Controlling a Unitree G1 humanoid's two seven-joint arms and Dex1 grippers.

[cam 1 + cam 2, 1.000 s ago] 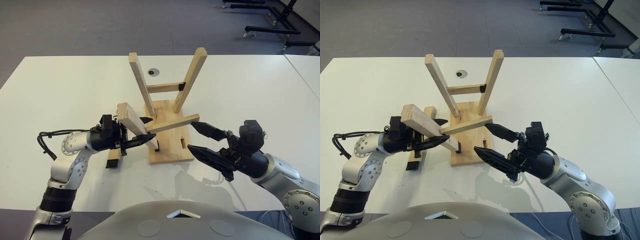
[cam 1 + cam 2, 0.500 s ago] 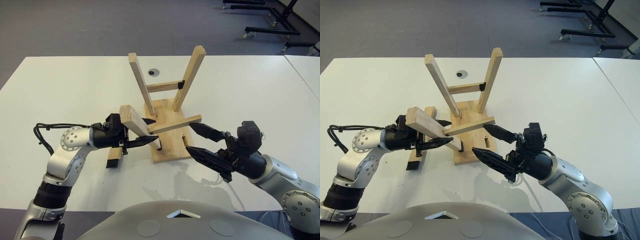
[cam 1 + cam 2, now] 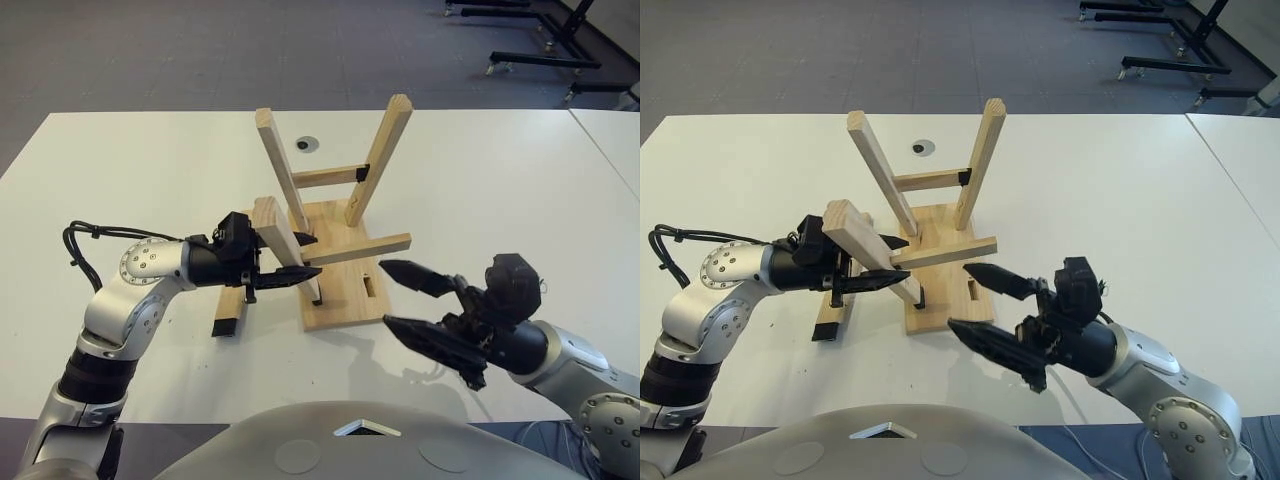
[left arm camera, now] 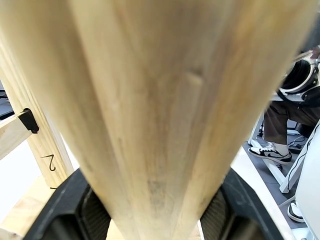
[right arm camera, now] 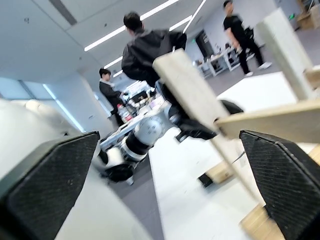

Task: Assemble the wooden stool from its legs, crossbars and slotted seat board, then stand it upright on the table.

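A white table [image 3: 520, 180] carries a partly built wooden stool, lying upside down. The slotted seat board [image 3: 342, 300] lies flat near the middle of the table, somewhat closer to the near edge than the far one. Two legs stand up from the far part of the board, the left upright leg [image 3: 280, 170] and the right upright leg [image 3: 381, 158]. They lean apart towards their tops and are joined by a short crossbar [image 3: 325, 176] with a dark bracket at its right end. The left gripper [image 3: 298, 256] is clenched around a third leg [image 3: 272, 226], one black finger on each side of it. This leg tilts towards the table's left edge, and its lower end meets the near left part of the board. A second crossbar [image 3: 366, 248] runs from it out over the board towards the right. The right gripper [image 3: 385, 293] hovers at the board's near right corner with its jaws released and spread wide, touching nothing. A loose wooden piece [image 3: 228, 314] lies flat on the table just left of the board. A small round hole [image 3: 304, 144] sits in the tabletop near the far edge.
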